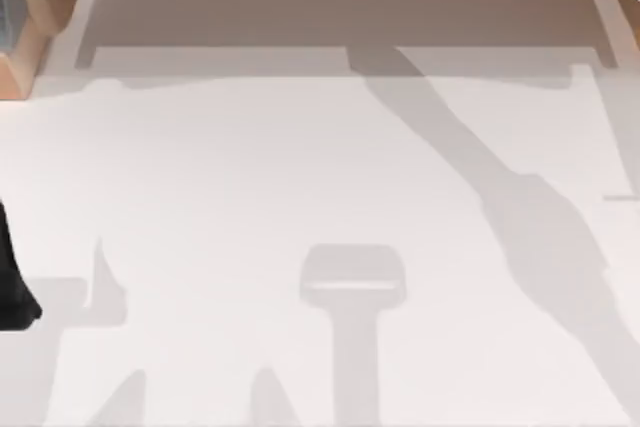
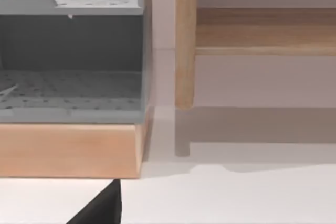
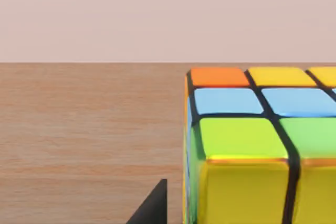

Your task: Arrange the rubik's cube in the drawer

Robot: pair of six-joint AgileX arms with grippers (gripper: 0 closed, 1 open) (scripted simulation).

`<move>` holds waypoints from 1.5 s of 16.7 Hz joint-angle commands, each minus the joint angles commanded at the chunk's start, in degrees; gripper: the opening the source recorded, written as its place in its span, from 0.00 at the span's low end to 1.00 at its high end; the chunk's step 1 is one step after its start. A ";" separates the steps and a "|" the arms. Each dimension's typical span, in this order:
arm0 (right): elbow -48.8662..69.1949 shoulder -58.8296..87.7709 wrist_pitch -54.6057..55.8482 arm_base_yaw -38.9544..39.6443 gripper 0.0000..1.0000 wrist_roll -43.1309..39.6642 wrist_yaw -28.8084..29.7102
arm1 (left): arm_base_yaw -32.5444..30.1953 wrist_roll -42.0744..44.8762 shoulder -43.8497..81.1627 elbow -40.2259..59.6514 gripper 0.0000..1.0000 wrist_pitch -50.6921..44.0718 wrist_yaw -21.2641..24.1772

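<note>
Close against my right wrist camera sits 1 rubik's cube (image 3: 257,145) on a wooden surface (image 3: 89,140). Below, 1 white tabletop (image 1: 250,167) spreads wide. Near my left wrist stands 1 grey drawer unit (image 2: 71,61). Whether either claw is open or closed, I cannot tell.

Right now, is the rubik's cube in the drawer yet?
Not yet. The right wrist view shows the rubik's cube sitting on a wooden surface, right in front of that camera, so the right arm seems close to it. The left wrist view faces a grey perforated compartment in a wooden frame. Grabbing and placing the cube look left to do.
</note>
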 joint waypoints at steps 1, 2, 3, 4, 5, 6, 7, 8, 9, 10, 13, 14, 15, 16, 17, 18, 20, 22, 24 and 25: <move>0.00 0.00 0.00 0.00 0.47 0.00 0.00 | 0.00 0.00 0.00 0.00 1.00 0.00 0.00; 0.00 0.00 0.00 0.00 0.40 0.00 0.00 | 0.00 0.00 0.00 0.00 1.00 0.00 0.00; 0.00 0.00 0.00 0.00 0.32 0.00 0.00 | 0.00 0.00 0.00 0.00 1.00 0.00 0.00; 0.00 0.00 0.00 0.00 0.25 0.00 0.00 | 0.00 0.00 0.00 0.00 1.00 0.00 0.00; 0.00 0.00 0.00 0.00 0.17 0.00 0.00 | 0.00 0.00 0.00 0.00 1.00 0.00 0.00; 0.00 0.00 0.00 0.00 0.10 0.00 0.00 | 0.00 0.00 0.00 0.00 1.00 0.00 0.00; 0.00 0.00 0.00 0.00 0.02 0.00 0.00 | 0.00 0.00 0.00 0.00 1.00 0.00 0.00; 0.00 0.00 0.00 0.00 0.00 0.00 0.00 | 0.00 0.00 0.00 0.00 1.00 0.00 0.00; 0.00 0.00 0.00 0.00 0.00 0.00 0.00 | 0.00 0.00 0.00 0.00 1.00 0.00 0.00; 0.00 0.00 0.00 0.00 0.00 0.00 0.00 | 0.00 0.00 0.00 0.00 1.00 0.00 0.00; 0.00 0.00 0.00 0.00 0.00 0.00 0.00 | 0.00 0.00 0.00 0.00 1.00 0.00 0.00; 0.00 0.00 0.00 0.00 0.00 0.00 0.00 | 0.00 0.00 0.00 0.00 1.00 0.00 0.00; 0.00 0.00 0.00 0.00 0.00 0.00 0.00 | 0.00 0.00 0.00 0.00 1.00 0.00 0.00; 0.04 -0.06 -0.01 0.14 0.00 0.09 -0.03 | 0.00 0.00 0.00 0.00 1.00 0.00 0.00; 0.04 -0.10 0.04 0.11 0.00 0.19 -0.02 | 0.00 0.00 0.00 0.00 1.00 0.00 0.00; 0.25 -0.29 0.46 -0.17 0.00 0.51 -0.01 | 0.00 0.00 0.00 0.00 1.00 0.00 0.00; 1.57 -1.14 2.49 -1.99 0.00 0.58 -0.29 | 0.00 0.00 0.00 0.00 1.00 0.00 0.00; 3.07 -2.21 4.95 -3.72 0.00 0.07 -0.85 | 0.00 0.00 0.00 0.00 1.00 0.00 0.00; 2.68 -2.89 5.56 -3.43 0.00 0.18 -0.99 | 0.00 0.00 0.00 0.00 1.00 0.00 0.00; 1.83 -3.08 5.05 -2.69 0.00 0.25 -0.94 | 0.00 0.00 0.00 0.00 1.00 0.00 0.00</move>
